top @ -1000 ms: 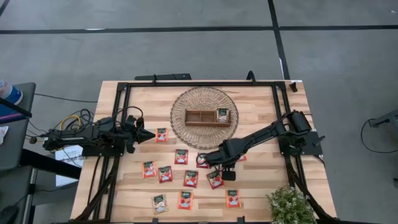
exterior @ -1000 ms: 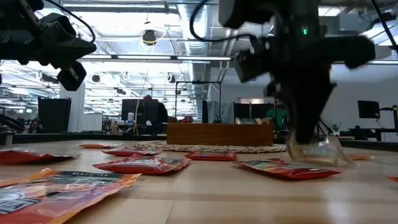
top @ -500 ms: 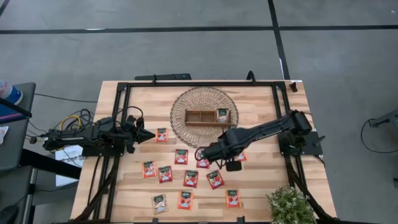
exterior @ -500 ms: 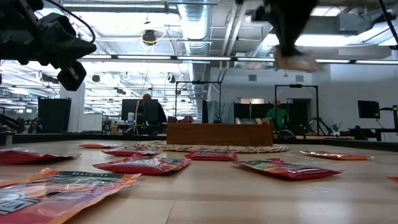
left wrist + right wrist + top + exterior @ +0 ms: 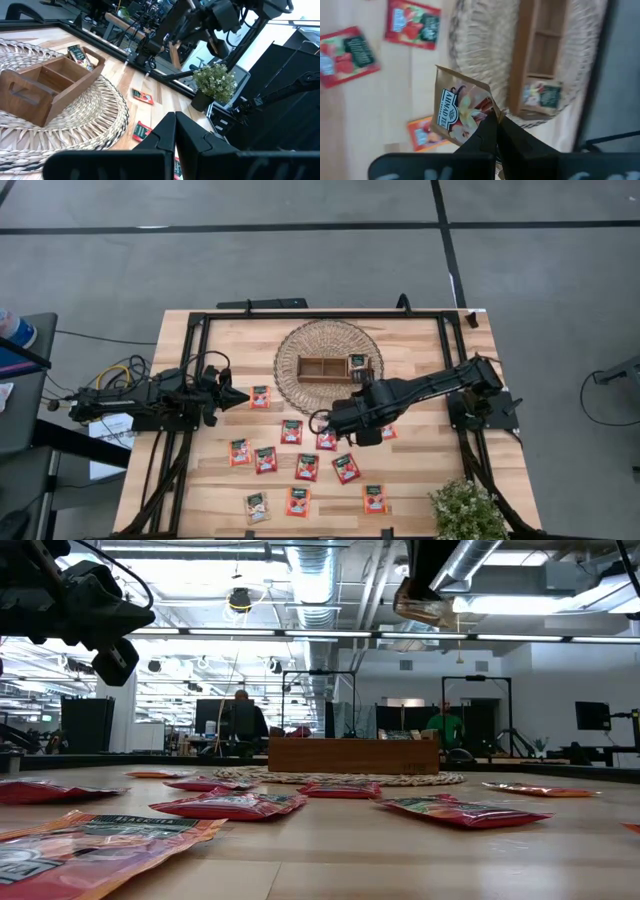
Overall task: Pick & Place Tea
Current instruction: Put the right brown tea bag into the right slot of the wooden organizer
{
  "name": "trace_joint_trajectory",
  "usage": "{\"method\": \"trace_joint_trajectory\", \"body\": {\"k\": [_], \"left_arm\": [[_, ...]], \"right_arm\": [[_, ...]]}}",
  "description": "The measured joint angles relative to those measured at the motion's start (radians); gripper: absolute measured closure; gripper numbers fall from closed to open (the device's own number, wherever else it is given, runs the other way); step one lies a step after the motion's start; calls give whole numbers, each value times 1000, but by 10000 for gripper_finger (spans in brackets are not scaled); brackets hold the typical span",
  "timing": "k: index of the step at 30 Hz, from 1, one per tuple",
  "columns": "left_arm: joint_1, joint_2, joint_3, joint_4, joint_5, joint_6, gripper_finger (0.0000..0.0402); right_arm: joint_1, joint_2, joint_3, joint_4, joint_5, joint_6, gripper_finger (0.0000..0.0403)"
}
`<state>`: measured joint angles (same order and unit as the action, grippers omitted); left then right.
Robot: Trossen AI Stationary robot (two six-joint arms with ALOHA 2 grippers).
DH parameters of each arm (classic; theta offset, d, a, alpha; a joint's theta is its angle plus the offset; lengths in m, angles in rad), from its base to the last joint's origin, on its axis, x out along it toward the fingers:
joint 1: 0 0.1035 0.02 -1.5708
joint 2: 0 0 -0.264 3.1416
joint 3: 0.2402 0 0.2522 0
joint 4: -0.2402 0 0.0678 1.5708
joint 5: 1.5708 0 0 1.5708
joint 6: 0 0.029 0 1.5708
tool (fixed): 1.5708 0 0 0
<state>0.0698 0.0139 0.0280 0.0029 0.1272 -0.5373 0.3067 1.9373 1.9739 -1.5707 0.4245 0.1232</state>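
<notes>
We see red-orange square tea sachets (image 5: 307,467) with dark green label bands strewn over the pale, striped wooden plank counter (image 5: 420,475). A beige paper sachet (image 5: 460,113) bears dark lettering and a cream flower print. The brown wooden 3-compartment tray (image 5: 325,369) sits on a tan woven round mat (image 5: 296,345). Both arms are black; a green leafy plant (image 5: 465,510) has whitish flecks.
</notes>
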Motion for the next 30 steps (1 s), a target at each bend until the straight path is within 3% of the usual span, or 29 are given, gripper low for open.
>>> {"method": "trace_joint_trajectory", "body": {"k": [5,9,22,30], "left_arm": [[0,0,0,0,0,0,402],[0,0,0,0,0,0,402],[0,0,0,-1,0,-1,402],[0,0,0,-1,-8,25,402]], "right_arm": [[-11,0,0,0,229,-29,403],[-41,-1,-7,1,316,-47,403],[-130,-1,-231,55,397,-71,403],[-183,-1,-298,218,400,-144,403]]}}
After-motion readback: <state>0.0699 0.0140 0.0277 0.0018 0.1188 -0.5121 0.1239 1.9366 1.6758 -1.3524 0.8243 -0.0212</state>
